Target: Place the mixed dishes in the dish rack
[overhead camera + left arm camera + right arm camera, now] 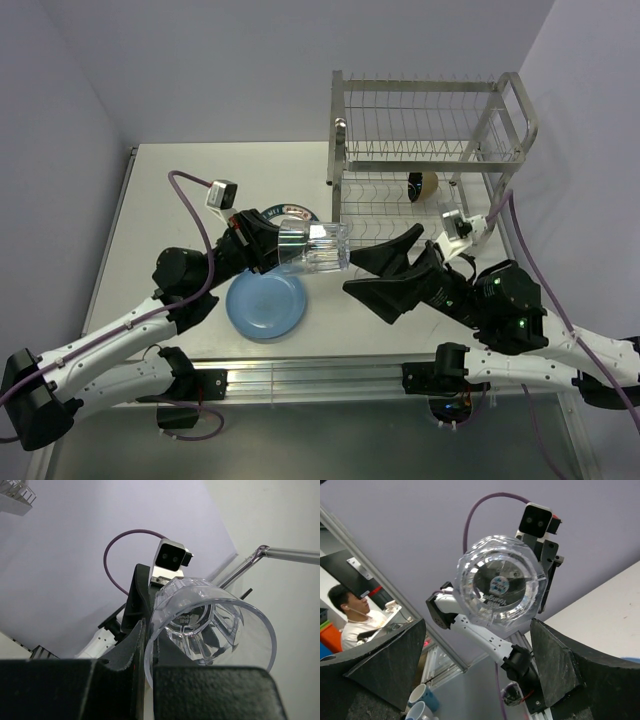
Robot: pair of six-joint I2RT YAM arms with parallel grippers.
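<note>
My left gripper (146,647) is clenched on the wall of a clear glass (210,625) at its mouth, one finger inside the rim and one outside. The glass lies on its side in the air, base pointing right. My right gripper (350,272) is spread wide, a finger on either side of that base, not yet touching it. I judge this a hand-over in mid-air.

Done so far: only the small black bowl (422,184) sits in the dish rack (430,130), on the lower tier. The light-blue plate (265,305) lies on the table (160,200) below the glass. The white lettered plate (300,213) lies just beyond my left wrist, half hidden. I cannot find the second glass.

The rack's near-left post stands close to the glass on its far right. My right arm crosses the rack front, so room there is tight. The far-left table offers space.
</note>
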